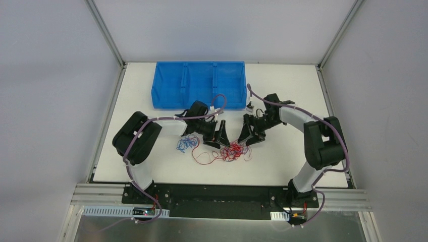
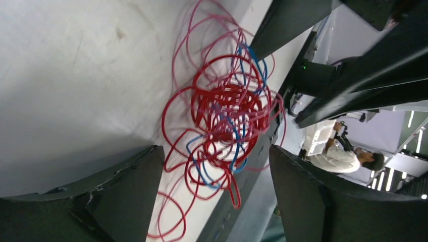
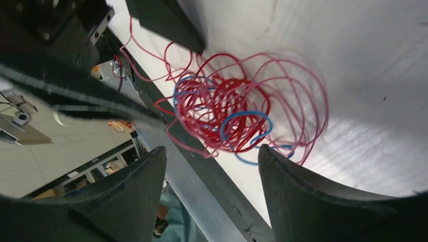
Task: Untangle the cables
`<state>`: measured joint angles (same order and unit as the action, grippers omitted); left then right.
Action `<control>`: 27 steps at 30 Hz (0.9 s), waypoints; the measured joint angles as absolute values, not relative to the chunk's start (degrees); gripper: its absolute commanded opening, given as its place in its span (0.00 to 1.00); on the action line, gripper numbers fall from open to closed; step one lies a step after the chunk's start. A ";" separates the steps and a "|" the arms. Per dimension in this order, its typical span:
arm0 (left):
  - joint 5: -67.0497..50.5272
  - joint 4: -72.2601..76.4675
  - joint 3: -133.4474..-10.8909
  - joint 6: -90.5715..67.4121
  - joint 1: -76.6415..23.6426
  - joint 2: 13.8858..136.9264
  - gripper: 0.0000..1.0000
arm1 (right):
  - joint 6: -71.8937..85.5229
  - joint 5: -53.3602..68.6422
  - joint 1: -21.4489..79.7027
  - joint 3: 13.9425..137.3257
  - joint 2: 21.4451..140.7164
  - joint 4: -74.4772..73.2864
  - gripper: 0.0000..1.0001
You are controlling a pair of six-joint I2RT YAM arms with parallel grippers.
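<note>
Close over the tangled cables (image 1: pixel 231 152), the left fingers (image 2: pixel 126 196) and right fingers (image 3: pixel 303 201) stand spread, gripping nothing.

No writing can be read in any of the three views.

The blue bin (image 1: pixel 171 98) and the white table (image 1: pixel 282 166) show plain surfaces with no lettering, label or number that can be made out. The small boards on the near rail (image 1: pixel 146 212) are too tiny to read, and the room behind, in the wrist views, is blurred.
</note>
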<state>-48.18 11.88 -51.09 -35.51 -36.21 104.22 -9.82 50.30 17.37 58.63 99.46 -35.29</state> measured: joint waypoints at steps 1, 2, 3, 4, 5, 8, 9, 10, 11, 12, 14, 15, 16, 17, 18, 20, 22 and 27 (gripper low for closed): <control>-48.53 13.98 -51.31 -36.86 -36.97 105.12 0.67 | -9.10 50.28 17.50 58.52 100.75 -34.48 0.60; -48.49 15.88 -51.40 -37.76 -37.76 105.69 0.57 | -8.43 50.33 17.63 58.41 101.89 -33.95 0.56; -48.16 17.43 -51.40 -38.52 -38.44 106.17 0.44 | -7.73 50.43 17.78 58.37 102.89 -33.52 0.52; -47.68 18.33 -51.40 -39.07 -38.76 106.59 0.32 | -7.18 50.50 17.87 58.37 103.66 -33.19 0.48; -47.33 19.09 -51.40 -39.70 -39.05 107.07 0.20 | -6.57 50.61 17.91 58.37 104.40 -32.91 0.43; -47.18 19.57 -51.24 -40.69 -38.83 107.70 0.00 | -5.19 50.85 18.04 58.24 105.62 -32.21 0.23; -47.29 19.53 -51.22 -40.58 -38.20 107.57 0.00 | -4.84 50.81 18.06 58.19 105.73 -32.16 0.13; -47.27 19.27 -51.22 -40.45 -37.50 107.26 0.00 | -4.51 50.61 18.11 58.19 105.82 -32.14 0.02; -47.20 18.61 -51.22 -40.01 -36.77 106.69 0.00 | -4.27 50.04 18.13 58.24 105.95 -32.21 0.00; -47.20 17.34 -51.22 -39.40 -36.12 105.80 0.00 | -3.95 49.08 18.20 58.52 106.32 -32.82 0.00; -47.20 14.66 -51.22 -38.00 -34.89 103.42 0.00 | -4.64 46.63 18.31 59.64 107.61 -34.70 0.00; -47.24 13.15 -51.22 -37.17 -34.17 101.82 0.00 | -5.04 45.50 18.31 60.25 108.25 -35.77 0.00; -47.31 11.75 -51.22 -36.40 -33.52 100.25 0.00 | -5.67 43.94 18.24 60.90 108.66 -37.04 0.00; -47.42 10.04 -51.22 -35.46 -32.71 98.32 0.00 | -6.33 42.54 18.04 61.30 108.75 -38.13 0.00; -47.46 8.34 -51.22 -34.39 -31.66 96.38 0.00 | -6.94 41.36 17.76 61.56 108.57 -39.18 0.00; -47.44 4.32 -51.27 -31.66 -29.02 92.60 0.00 | -8.29 38.98 16.38 61.60 107.46 -40.69 0.00; -47.42 0.16 -51.31 -28.75 -26.44 89.30 0.00 | -8.82 40.10 14.28 61.84 105.32 -41.74 0.00; -47.22 -15.70 -54.08 -18.33 -17.52 80.68 0.00 | -13.78 33.69 5.69 63.16 99.24 -45.43 0.00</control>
<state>-47.22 -15.70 -54.08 -18.33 -17.52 80.68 -13.78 33.69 5.69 63.16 99.24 -45.43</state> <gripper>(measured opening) 0.020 0.016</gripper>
